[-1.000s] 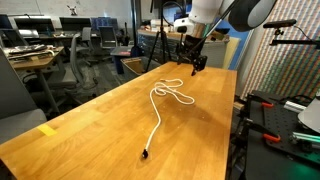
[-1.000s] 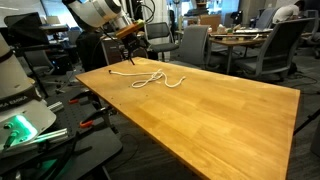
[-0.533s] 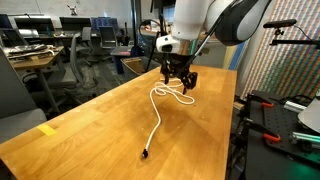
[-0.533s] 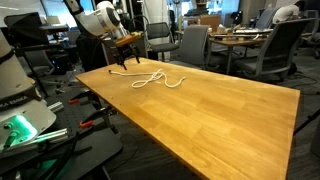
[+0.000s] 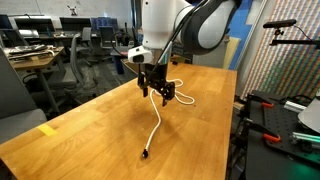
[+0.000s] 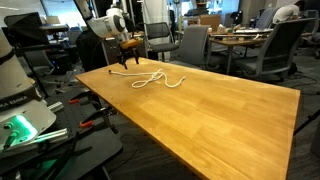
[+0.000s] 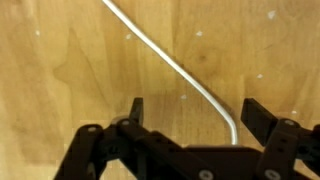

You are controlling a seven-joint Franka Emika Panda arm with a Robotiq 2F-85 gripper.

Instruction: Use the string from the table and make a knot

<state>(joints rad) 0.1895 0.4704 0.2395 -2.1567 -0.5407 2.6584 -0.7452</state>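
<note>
— The gripper [image 5: 156,94] has swung off the coiled end and now hangs low over the straight run of string [image 7: 170,62]
— Holding anything?
— No, jaws wide and empty. String lies on the table [image 5: 80,130] between them, ready for a pinch, I'd say

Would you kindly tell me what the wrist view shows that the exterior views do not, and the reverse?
Only the wrist view: a close look at the string running diagonally and bending near one of the open tool's fingers.
Only the exterior views: the string's loops, its dark tip, the yellow tape mark, the arm and the office chairs behind.
Both: the white string lying on the wooden table, with the open tool above it.
</note>
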